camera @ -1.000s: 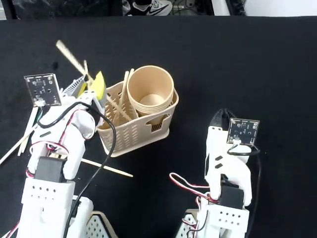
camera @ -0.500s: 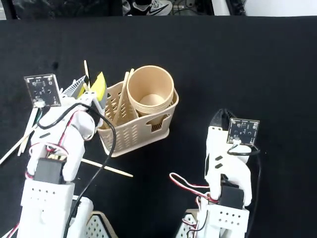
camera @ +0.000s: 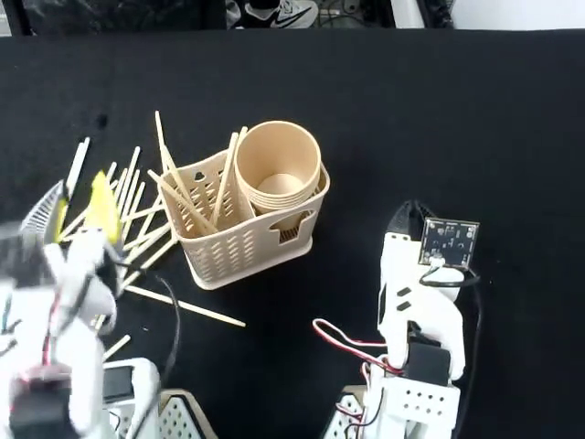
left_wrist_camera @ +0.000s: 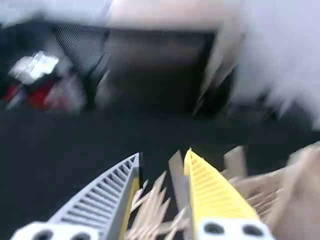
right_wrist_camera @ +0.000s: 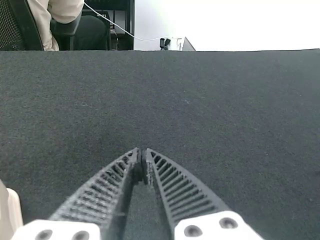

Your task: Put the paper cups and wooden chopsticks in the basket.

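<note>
A cream basket [camera: 239,245] stands left of the table's middle. Stacked paper cups [camera: 278,166] fill its right compartment, and several wooden chopsticks [camera: 180,191] lean in its left one. More loose chopsticks [camera: 135,212] lie fanned on the black cloth to the basket's left, and a single chopstick [camera: 196,310] lies in front of it. My left gripper [camera: 78,192] hovers open over the loose pile, blurred; its grey and yellow fingers [left_wrist_camera: 212,192] stand apart above the chopsticks [left_wrist_camera: 152,215]. My right gripper [right_wrist_camera: 142,153] is shut over bare cloth, right of the basket [camera: 408,216].
The black cloth [camera: 439,119] stretches open behind and to the right of the basket. The right arm's body [camera: 420,311] sits at the near right edge. Chairs and cables [right_wrist_camera: 75,25] stand beyond the table's far edge.
The chopstick held high by the left gripper went into the basket. The left arm then swung back to the left and nearer, uncovering the loose pile. The right arm stayed still.
</note>
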